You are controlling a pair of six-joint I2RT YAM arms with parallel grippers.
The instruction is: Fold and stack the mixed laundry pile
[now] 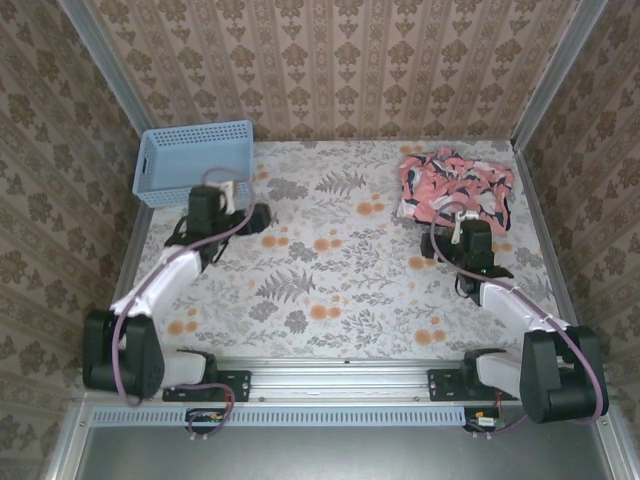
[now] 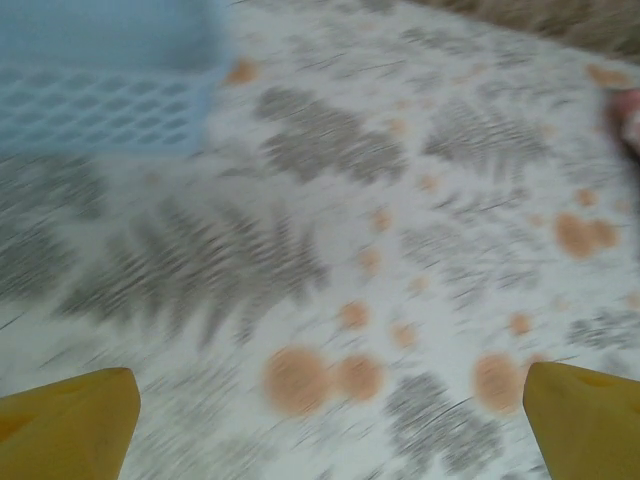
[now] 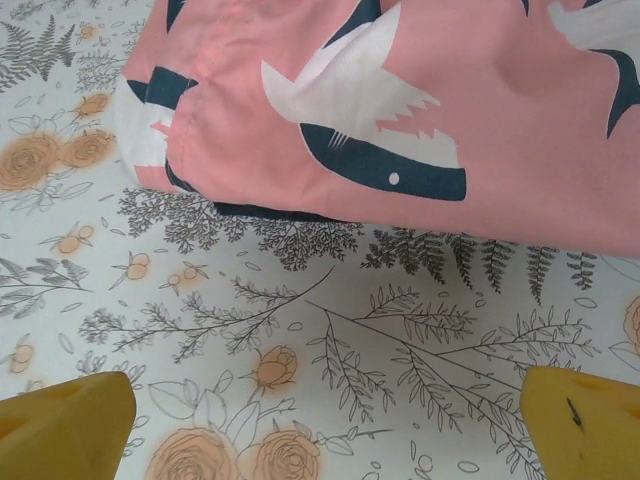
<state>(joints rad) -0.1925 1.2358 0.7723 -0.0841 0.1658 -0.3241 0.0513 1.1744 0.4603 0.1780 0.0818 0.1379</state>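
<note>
- The surface (image 1: 330, 285) is covered in a pale cloth printed with grey ferns and orange flowers. The light blue perforated basket (image 1: 193, 160) stands on its far-left corner and serves as the marker for everything below.
- The left arm (image 1: 165, 275) reaches from its base towards the basket and stops just short of the basket's near right corner.
- The right arm (image 1: 510, 300) stands well to the right of the basket, on the opposite side of the surface.
- The coral-pink garment (image 1: 455, 185) lies crumpled well apart from the basket. It is far to the basket's right and about as far back.
- In the right wrist view the coral-pink garment (image 3: 400, 100) shows navy and white shapes. A dark navy strip (image 3: 270, 212) peeks from under its near edge; I cannot tell whether this is a separate garment.
- The left end effector (image 2: 325, 425) hovers near the basket (image 2: 100, 100), to its right and a little nearer the arm bases. Its yellow fingers (image 2: 65, 425) are spread wide with only bare cloth between them. This view is blurred.
- The right end effector (image 3: 325, 425) is far to the right of the basket. Its yellow fingers (image 3: 65, 425) are also spread wide and grip nothing, and the pink cloth lies just beyond them, apart from the tips.
</note>
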